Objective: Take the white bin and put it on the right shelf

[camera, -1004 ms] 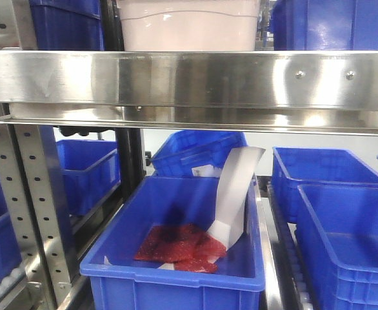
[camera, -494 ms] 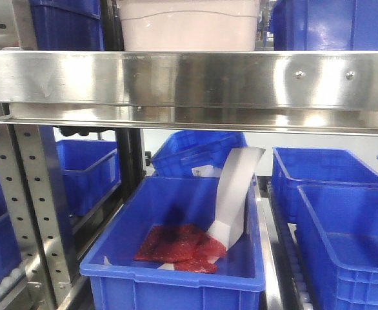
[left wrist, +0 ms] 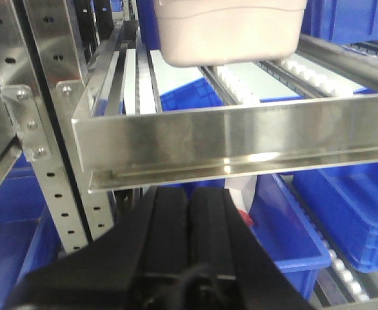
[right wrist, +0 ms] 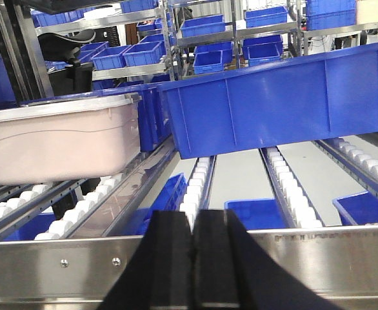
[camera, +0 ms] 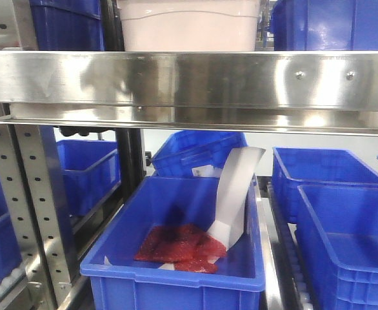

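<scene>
- Location: the white bin (right wrist: 60,142) sits on the roller tracks of the steel shelf (camera: 189,81), behind the front rail. In the front view it stands between blue crates (camera: 66,26) on either side.
- Contact: neither claw touches the bin. Both hang below and in front of the rail.
- Left claw (left wrist: 188,226): fingers pressed together, nothing between them, aimed up toward the rail under the bin.
- Right claw (right wrist: 192,258): fingers together, empty, aimed at the roller lanes to the right of the bin, beneath a tilted blue crate (right wrist: 279,103).
- Handling, judged: a large, thin-walled plastic tub, likely light if empty; contents cannot be seen through the cloudy wall. The walls look smooth and may flex and slip under a pinch. Rollers under it mean it could slide with little push.
- Where to take hold, judged: too wide for one claw across the body. The overhanging lid lip (right wrist: 66,106) or the rim below it at the two short ends looks the firmest purchase, one claw per end.
- Orientation: upright, lid on top, level on the rollers.
- Long axis: from the right wrist view the long side faces that camera, so the axis appears to run across the roller lanes, side to side; the front view shows the same face. This is not certain.
</scene>
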